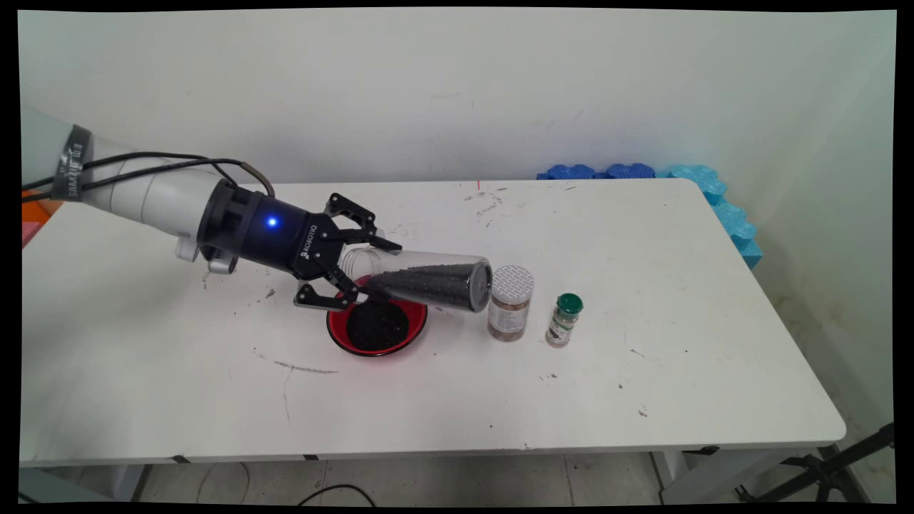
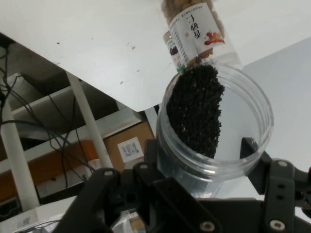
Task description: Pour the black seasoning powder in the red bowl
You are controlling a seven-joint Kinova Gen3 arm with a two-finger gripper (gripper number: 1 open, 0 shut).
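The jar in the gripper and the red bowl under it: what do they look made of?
The jar, held on its side in the gripper, looks like clear smooth plastic, possibly glass: the black grains show through its wall. The red bowl looks like glossy plastic or glazed ceramic, judging by its shiny rim; the look leaves that open.

White-lidded jar (image 1: 510, 303) stood just right of red bowl (image 1: 377, 325); green-capped bottle (image 1: 564, 320) beside it. Blue foam (image 1: 714, 196) edged white table (image 1: 643, 385).
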